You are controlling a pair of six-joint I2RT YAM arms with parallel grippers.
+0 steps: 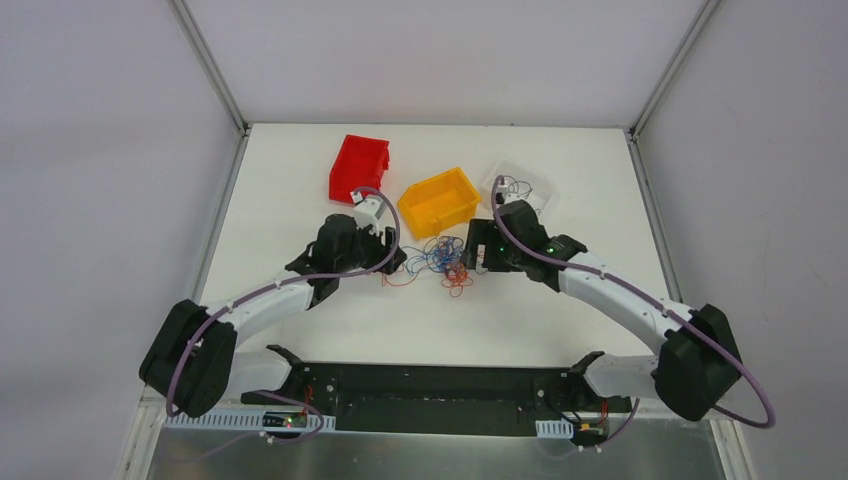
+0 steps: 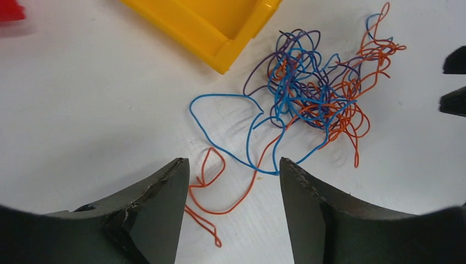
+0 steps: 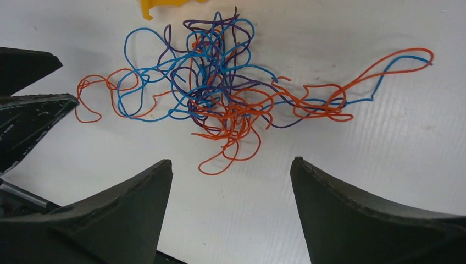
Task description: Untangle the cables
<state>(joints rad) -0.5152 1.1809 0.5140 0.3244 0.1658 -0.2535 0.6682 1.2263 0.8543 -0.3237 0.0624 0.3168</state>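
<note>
Glossy plastic is seen on the yellow bin [image 2: 192, 27]; the cables [image 3: 220, 104] are smooth-coated, the table [image 3: 384, 165] matt and smooth.

Even, diffuse overhead light; white table [image 1: 300, 200] bright, no hard glare. Top view sharp throughout. Wrist views: cables [image 2: 308, 93] in crisp focus, faint soft shadows just beside loops; left gripper fingers [image 2: 159, 209] and right gripper fingers [image 3: 351, 220] near lens, dark, little surface detail, edges slightly soft. Red bin [image 2: 8, 10] blurred at corner of left wrist view. Yellow bin [image 2: 209, 27] saturated, evenly lit.
</note>
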